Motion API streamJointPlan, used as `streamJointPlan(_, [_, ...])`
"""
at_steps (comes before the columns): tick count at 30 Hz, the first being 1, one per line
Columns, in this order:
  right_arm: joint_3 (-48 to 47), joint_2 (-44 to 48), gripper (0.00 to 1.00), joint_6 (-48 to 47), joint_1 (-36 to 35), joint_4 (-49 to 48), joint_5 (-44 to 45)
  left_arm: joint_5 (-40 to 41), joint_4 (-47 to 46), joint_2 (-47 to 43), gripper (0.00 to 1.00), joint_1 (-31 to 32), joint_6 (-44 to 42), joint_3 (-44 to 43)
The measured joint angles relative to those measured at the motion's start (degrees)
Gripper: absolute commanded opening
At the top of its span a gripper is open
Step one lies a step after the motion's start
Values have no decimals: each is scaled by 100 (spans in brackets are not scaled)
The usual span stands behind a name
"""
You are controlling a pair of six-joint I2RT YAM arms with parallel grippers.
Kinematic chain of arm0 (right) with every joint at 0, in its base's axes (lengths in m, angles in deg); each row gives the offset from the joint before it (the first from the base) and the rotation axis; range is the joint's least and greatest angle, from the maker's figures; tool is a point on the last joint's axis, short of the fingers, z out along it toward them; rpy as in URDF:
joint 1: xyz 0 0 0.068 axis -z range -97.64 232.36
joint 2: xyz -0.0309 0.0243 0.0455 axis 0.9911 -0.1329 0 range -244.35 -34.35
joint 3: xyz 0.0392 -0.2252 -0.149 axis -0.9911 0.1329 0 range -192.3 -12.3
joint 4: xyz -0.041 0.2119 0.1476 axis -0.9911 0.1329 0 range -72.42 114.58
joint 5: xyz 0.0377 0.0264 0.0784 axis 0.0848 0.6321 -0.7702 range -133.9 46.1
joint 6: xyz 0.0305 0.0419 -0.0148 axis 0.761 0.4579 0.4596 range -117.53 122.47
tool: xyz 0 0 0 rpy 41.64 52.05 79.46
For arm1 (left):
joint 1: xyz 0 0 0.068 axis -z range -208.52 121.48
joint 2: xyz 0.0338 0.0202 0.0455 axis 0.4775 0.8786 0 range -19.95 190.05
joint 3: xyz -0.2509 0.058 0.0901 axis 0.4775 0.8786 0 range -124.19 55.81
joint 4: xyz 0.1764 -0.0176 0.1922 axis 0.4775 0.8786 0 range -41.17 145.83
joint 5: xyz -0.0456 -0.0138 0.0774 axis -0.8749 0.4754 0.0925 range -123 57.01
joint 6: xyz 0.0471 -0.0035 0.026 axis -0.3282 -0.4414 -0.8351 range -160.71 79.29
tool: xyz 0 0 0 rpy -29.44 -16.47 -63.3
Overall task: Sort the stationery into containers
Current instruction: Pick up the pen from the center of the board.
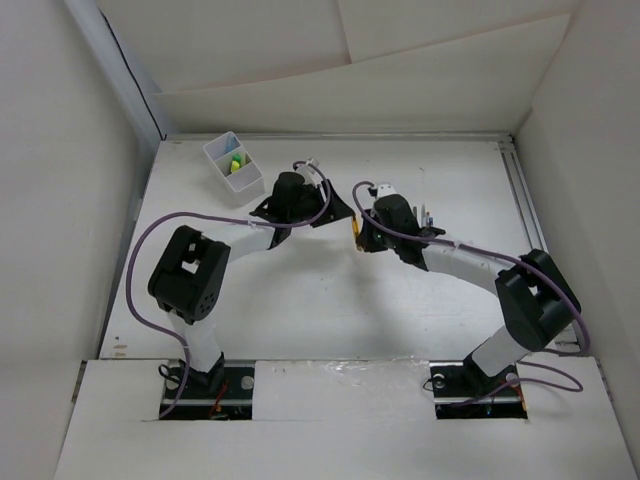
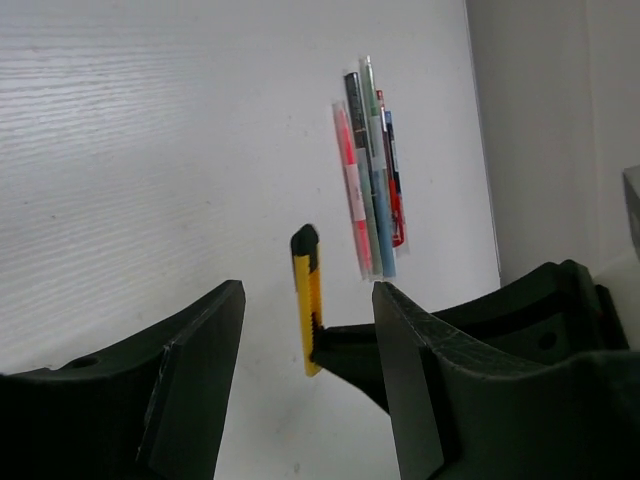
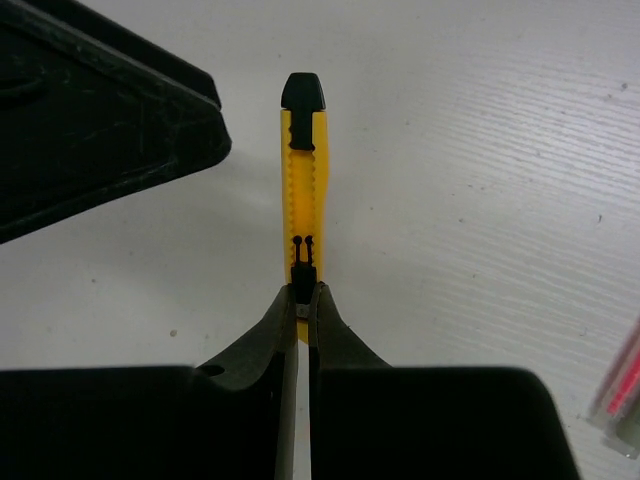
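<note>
White tabletop (image 1: 300,300) fills the scene, boxed in by pale walls (image 1: 60,200). Toward its far left corner sits the tray (image 1: 222,150), a small white box with dividers. Something yellow-green (image 1: 236,162) lies in one of its compartments. To the right of the tray and a little nearer the arm bases, the right gripper (image 3: 303,295) is pinched tight on one end of a yellow knife (image 3: 302,170) with a black cap. The left gripper (image 2: 308,297) hangs between the tray and that knife, its jaws partway apart and holding nothing. The knife shows through the gap between them. Farther right of the tray, past the knife, a bundle of pens (image 2: 372,170) lies on the tabletop.
</note>
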Motion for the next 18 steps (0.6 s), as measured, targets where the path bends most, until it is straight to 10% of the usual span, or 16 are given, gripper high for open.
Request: streamJointPlan(18, [70, 4, 0, -90, -81, -138, -610, -105, 24, 557, 9, 138, -87, -374])
